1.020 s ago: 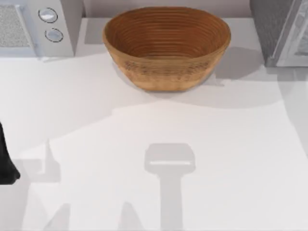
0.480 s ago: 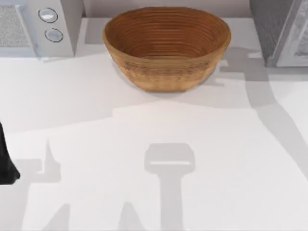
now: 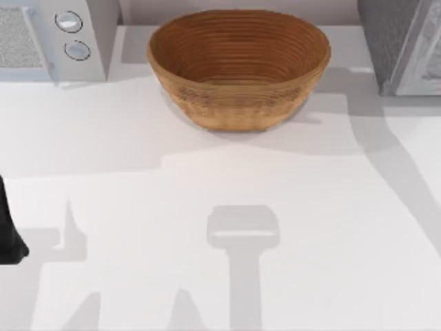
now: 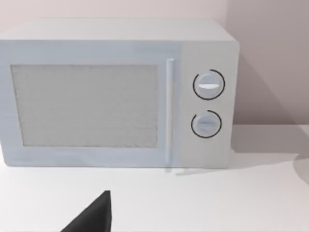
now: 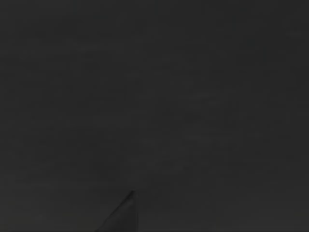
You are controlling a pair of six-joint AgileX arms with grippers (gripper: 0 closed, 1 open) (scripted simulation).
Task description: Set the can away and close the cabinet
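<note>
Black and low, the left arm is parked at the left edge of the white table, on the near side. A dark tip of the left gripper shows in the left wrist view, above bare table. How wide this gripper is opened I cannot tell, and I also cannot tell if it has hold of anything. Straight ahead of it, well apart across the bare surface, stands a white microwave against the back wall. Its door is shut, with a vertical handle and two round knobs, one above the other, on the panel beside the door. Farther from the left gripper, toward the middle of the table's far edge, sits a large woven basket, brown, with nothing visible inside. It is near the microwave but does not touch it. Farthest from the left gripper, at the far right corner, is the grey cabinet with a pale framed panel on its right part. Grey shadows lie on the table between the basket and the cabinet. The right wrist view is dark, so the opening of the right gripper cannot be told. Where the can is I cannot tell.
</note>
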